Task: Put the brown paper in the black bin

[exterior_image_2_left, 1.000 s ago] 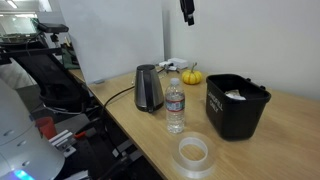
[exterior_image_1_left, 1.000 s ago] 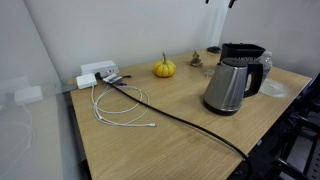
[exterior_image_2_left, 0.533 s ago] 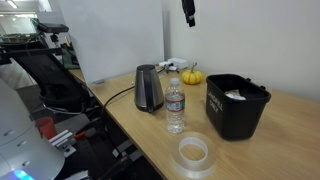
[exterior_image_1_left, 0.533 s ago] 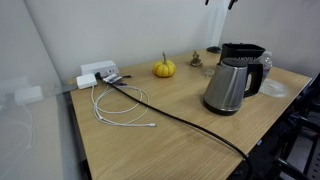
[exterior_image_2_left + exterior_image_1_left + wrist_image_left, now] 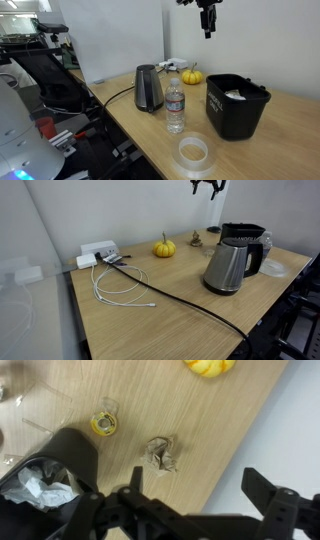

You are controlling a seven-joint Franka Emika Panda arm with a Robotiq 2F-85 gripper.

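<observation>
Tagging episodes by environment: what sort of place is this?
Probably an office or lab: a wooden desk carrying a power strip with loose cables, a steel kettle, and cluttered equipment benches beyond it.

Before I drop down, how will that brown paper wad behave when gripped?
The brown paper looks crumpled and loosely creased, so it probably squashes rather than resists. It is likely light and may skid on the smooth table if nudged. Irregular folds suggest it won't roll.
</observation>
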